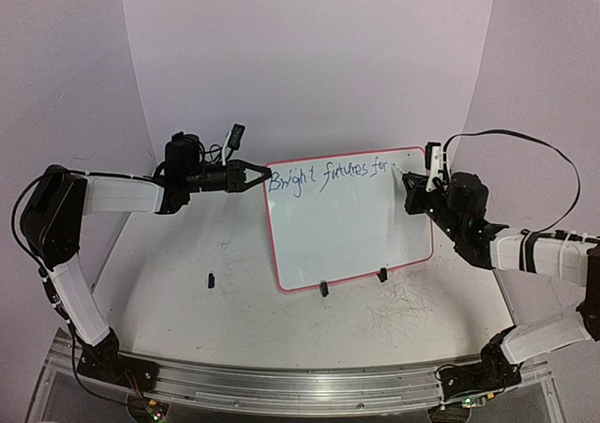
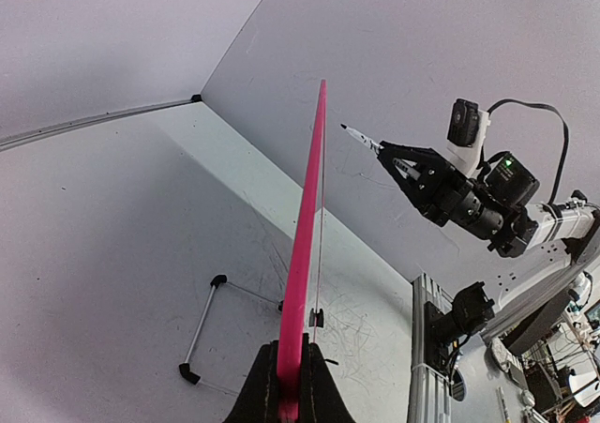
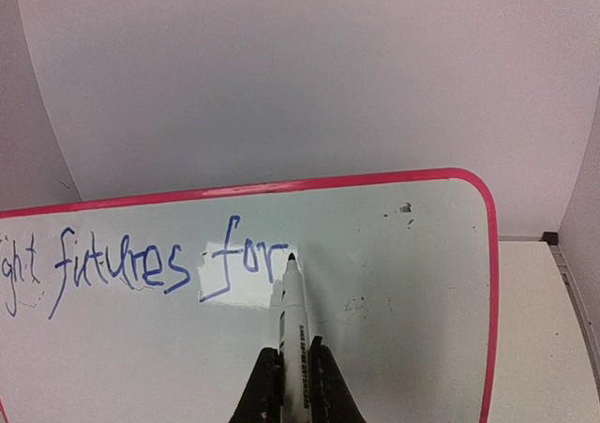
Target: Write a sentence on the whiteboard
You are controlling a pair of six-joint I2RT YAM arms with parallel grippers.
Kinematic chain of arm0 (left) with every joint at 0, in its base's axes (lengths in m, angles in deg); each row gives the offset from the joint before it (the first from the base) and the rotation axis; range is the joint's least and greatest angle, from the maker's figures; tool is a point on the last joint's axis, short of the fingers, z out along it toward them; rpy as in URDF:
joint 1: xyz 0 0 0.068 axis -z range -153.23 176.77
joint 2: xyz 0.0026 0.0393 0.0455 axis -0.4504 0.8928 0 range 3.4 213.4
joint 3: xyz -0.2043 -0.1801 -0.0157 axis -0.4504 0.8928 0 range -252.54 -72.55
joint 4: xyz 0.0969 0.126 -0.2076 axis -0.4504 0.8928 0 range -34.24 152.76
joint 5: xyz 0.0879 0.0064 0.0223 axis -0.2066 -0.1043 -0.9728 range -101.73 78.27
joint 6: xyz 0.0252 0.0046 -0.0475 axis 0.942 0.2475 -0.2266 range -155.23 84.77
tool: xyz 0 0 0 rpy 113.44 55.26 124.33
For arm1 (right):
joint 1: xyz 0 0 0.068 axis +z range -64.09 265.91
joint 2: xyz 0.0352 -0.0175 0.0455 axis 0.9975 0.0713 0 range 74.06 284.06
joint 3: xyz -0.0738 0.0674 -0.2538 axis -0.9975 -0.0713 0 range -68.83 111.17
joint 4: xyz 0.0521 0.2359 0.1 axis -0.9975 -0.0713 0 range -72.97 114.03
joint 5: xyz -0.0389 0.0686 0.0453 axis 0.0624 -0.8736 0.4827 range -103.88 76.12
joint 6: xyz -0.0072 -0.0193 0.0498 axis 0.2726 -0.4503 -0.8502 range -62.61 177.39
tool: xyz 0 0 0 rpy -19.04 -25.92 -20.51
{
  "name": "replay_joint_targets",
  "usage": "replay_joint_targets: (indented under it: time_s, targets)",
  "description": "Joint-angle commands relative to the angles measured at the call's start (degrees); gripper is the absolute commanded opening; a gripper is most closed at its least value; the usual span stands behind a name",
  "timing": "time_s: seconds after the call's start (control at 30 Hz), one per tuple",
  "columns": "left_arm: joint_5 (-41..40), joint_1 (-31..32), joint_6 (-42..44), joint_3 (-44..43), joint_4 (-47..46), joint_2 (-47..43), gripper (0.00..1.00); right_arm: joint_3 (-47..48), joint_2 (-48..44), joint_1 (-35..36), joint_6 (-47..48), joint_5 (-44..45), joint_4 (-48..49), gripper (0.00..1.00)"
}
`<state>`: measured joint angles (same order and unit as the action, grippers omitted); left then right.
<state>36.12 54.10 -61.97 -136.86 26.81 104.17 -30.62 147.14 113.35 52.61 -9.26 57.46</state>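
**A:** What is shown from the top view?

**B:** The whiteboard (image 1: 352, 240) is propped upright on the table (image 1: 187, 301), between the two arms. Its left rim is clamped by the left gripper (image 1: 261, 175). A marker (image 1: 401, 173) is grasped in the right gripper (image 1: 413, 196), near the board's upper right. The sentence (image 1: 328, 175) is read as "Bright futures for".

**A:** And from the left wrist?

**B:** The whiteboard (image 2: 302, 264) is seen edge-on, its pink rim pinched by the left gripper (image 2: 286, 395). The marker (image 2: 360, 139) is aimed at the board's face from the right gripper (image 2: 397, 160). A slight gap seems to be left between tip and board.

**A:** From the right wrist?

**B:** The marker (image 3: 293, 301) is clenched in the right gripper (image 3: 292, 390), its tip just past the "r" of "for". The words "futures for" of the sentence (image 3: 159, 264) are seen in blue, and blank board (image 3: 403, 292) is left to the right.

**A:** How far along is the task judged to be?

**B:** Three words are done. If one closing word is meant, room is left for it, and most of the writing is judged finished.
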Motion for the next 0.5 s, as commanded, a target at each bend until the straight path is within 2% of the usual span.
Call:
replay_joint_targets:
  time_s: [0.0, 0.47]
  targets:
    - [1.6, 2.6, 3.5, 1.4, 5.8, -0.3, 0.0, 1.4, 1.2, -0.3, -1.0, 3.6, 2.8, 0.0]
    - [1.8, 2.6, 3.5, 1.5, 5.8, 0.0, 0.0, 2.3, 4.3, -0.4, -0.4, 5.2, 6.7, 0.0]
